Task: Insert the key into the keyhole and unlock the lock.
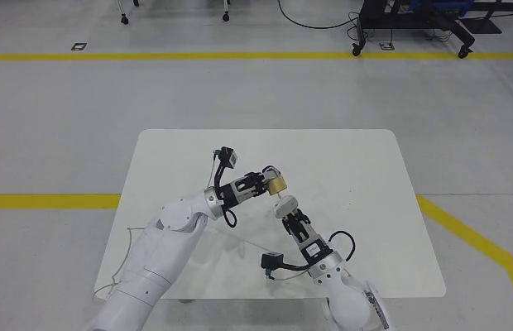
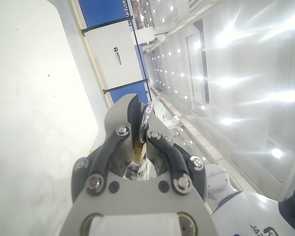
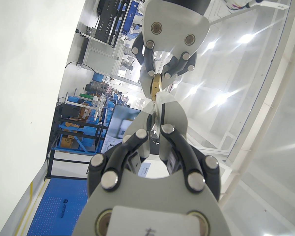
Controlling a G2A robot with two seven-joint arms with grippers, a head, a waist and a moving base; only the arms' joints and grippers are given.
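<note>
A brass padlock (image 1: 277,184) is held above the middle of the white table (image 1: 364,165), my left gripper (image 1: 269,184) shut on it. In the left wrist view the brass body (image 2: 139,152) sits deep between the fingers (image 2: 118,114), and its silver shackle (image 2: 147,111) pokes out at the tips. My right gripper (image 1: 287,207) is just in front of the lock, shut on the key (image 3: 154,117). In the right wrist view the key's tip meets the lock (image 3: 156,85) end on. How deep it sits is hidden.
Both grippers are raised over the table's centre, a small gap apart. Yellow floor lines (image 1: 58,200) run past the table on both sides, and a wheeled frame (image 1: 414,21) stands far behind.
</note>
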